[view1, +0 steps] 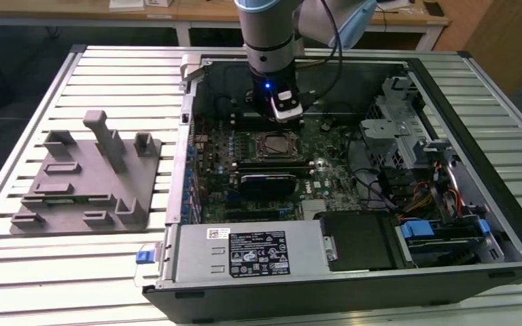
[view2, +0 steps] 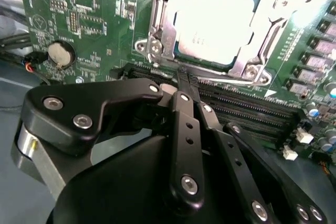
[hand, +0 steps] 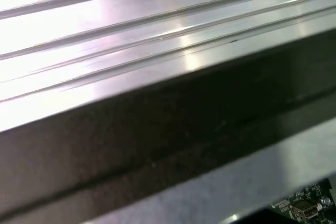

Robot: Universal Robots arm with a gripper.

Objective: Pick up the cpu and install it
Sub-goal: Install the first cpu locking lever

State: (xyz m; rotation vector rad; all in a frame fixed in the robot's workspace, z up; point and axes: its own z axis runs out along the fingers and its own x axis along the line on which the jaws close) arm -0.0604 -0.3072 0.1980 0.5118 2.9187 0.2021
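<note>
Hanging over the open computer case [view1: 442, 122], the arm carries its tool [view1: 284, 112] just at the 12 o'clock side of the socket [view1: 272, 143] in the exterior view. The cpu [view2: 218, 22] sits inside that socket, its silvery top plate bright under glare in the second wrist view, framed by the metal retention bracket [view2: 157, 30]. The tool [view2: 181, 77] shows its black linkage fingers [view2: 184, 124] drawn together at the tips, nothing between them, poised just short of the socket's near edge above the memory slots [view2: 236, 111]. A coin cell battery [view2: 59, 53] lies on the green motherboard [view2: 94, 9] at about 9 o'clock from the socket in that picture. In the exterior view the grey fixture [view1: 89, 180] rests on the slatted counter [view1: 79, 261] at 9 o'clock from the case, well apart from the tool. The first wrist view looks across the counter's ribbed metal surface [hand: 131, 35] and the dark case wall [hand: 173, 129].
</note>
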